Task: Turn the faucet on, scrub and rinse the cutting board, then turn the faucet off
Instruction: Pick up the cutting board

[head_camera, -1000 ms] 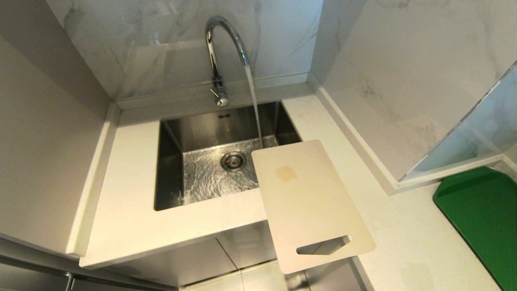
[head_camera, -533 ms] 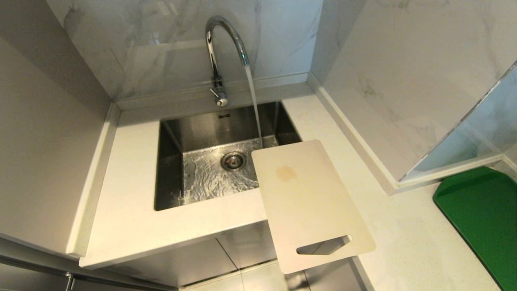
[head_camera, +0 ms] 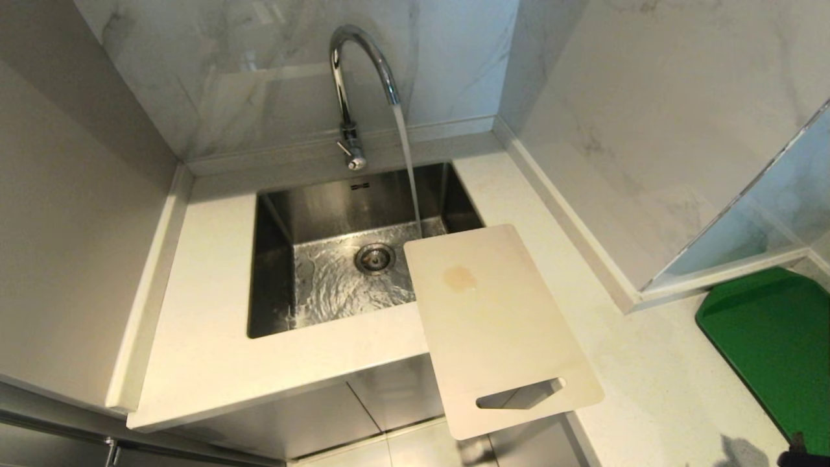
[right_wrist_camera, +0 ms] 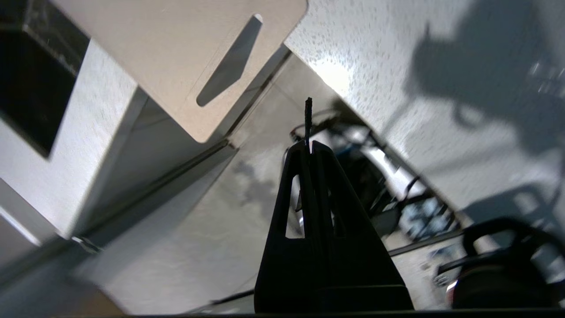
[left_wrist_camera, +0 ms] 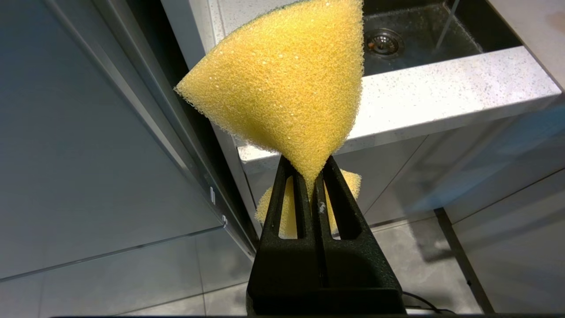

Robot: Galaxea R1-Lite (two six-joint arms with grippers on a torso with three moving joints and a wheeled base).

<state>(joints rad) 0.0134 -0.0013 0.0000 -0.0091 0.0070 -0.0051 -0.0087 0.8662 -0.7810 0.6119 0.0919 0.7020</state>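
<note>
The chrome faucet point(head_camera: 350, 71) stands behind the steel sink point(head_camera: 272, 272), and a stream of water point(head_camera: 405, 162) runs from its spout into the basin. The cream cutting board point(head_camera: 493, 324) lies flat on the counter at the sink's right, one corner over the basin and its slot-handle end jutting past the counter's front edge. It carries a brownish stain point(head_camera: 459, 277). My left gripper point(left_wrist_camera: 311, 172) is out of the head view, shut on a yellow sponge point(left_wrist_camera: 287, 88). My right gripper point(right_wrist_camera: 311, 145) is shut and empty, above the counter to the right of the cutting board point(right_wrist_camera: 167, 53); the right gripper point(head_camera: 801, 454) barely shows in the head view's lower right corner.
A green board point(head_camera: 771, 350) lies at the far right of the counter. Marble walls close in the back and right, and a tall panel stands on the left. The counter's front edge point(left_wrist_camera: 441, 92) overhangs cabinet doors and a tiled floor.
The tip of my right gripper and its shadow have come into the head view's lower right corner. The board, the faucet and the running water are unchanged.
</note>
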